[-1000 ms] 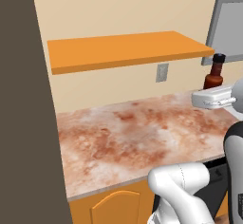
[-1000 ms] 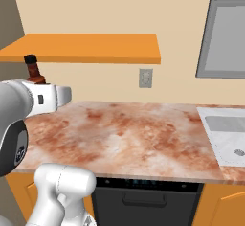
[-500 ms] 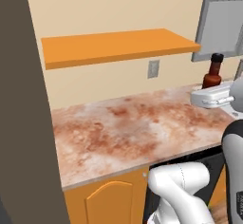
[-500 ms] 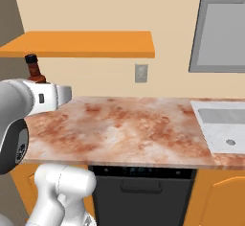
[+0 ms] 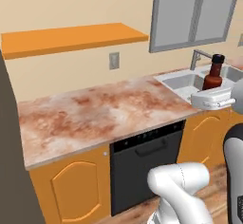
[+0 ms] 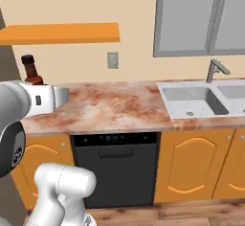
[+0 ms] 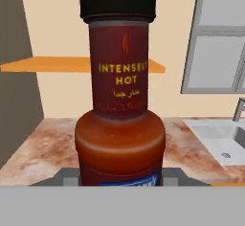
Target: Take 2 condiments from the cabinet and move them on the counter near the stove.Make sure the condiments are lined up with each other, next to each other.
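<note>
A dark-red sauce bottle (image 7: 119,124) with a black cap, one of the condiments, stands upright in my gripper (image 7: 119,181), which is shut on its lower body. The bottle (image 5: 213,73) rises above my white hand (image 5: 212,97) at the right, over the sink's near edge. From the other side the bottle (image 6: 31,72) stands at the far left above the hand (image 6: 45,98). The orange shelf cabinet (image 5: 71,37) hangs on the wall, far to the bottle's left, and its top looks bare. The mottled counter (image 5: 95,114) lies below it. The stove is out of view.
A steel sink (image 6: 191,100) with a faucet (image 6: 215,69) sits in the counter (image 6: 110,107) under a grey window (image 6: 201,19). A black dishwasher front (image 6: 112,165) stands between orange cupboard doors. A wall outlet (image 5: 114,60) sits below the shelf (image 6: 60,32). A dark wall (image 5: 9,147) bounds the left.
The whole picture has shifted, so the base has backed away from the counter and turned right. The shelf slid left, and the sink and window came into view. The bottle stays in the grip.
</note>
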Robot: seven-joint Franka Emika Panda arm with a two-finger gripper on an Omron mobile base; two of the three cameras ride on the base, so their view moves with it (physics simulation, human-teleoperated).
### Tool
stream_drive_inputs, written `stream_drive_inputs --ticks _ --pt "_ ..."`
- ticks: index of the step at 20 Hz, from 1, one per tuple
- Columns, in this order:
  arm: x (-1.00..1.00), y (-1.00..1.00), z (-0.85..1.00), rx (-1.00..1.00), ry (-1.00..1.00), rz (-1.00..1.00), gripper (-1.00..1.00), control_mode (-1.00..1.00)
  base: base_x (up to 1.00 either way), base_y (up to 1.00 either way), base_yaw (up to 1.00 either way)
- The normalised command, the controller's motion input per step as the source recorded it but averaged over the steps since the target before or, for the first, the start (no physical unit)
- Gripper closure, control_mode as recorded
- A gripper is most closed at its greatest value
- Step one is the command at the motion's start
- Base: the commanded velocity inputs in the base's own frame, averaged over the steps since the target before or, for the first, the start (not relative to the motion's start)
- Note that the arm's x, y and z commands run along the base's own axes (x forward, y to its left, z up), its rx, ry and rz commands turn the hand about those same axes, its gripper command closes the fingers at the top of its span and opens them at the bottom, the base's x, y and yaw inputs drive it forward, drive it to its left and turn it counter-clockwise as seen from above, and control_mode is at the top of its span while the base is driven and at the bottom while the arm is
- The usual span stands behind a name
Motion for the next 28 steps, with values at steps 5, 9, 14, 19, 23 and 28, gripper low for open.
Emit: stream_drive_inputs --ticks 5,9,14,19,23,28 --pt "0.00 0.00 0.00 0.00 0.00 0.00 1.00 1.00 0.00 -0.60 -0.79" --pt "0.00 0.00 0.00 0.00 0.00 0.00 1.00 1.00 0.00 -0.58 -0.82" --pt "0.00 0.00 0.00 0.00 0.00 0.00 1.00 1.00 0.00 -0.64 -0.81" --pt "0.00 0.00 0.00 0.00 0.00 0.00 1.00 1.00 0.00 -0.71 -0.81" --pt "0.00 0.00 0.00 0.00 0.00 0.00 1.00 1.00 0.20 -0.33 -0.47" --pt "0.00 0.00 0.00 0.00 0.00 0.00 1.00 1.00 0.04 0.00 -0.07"
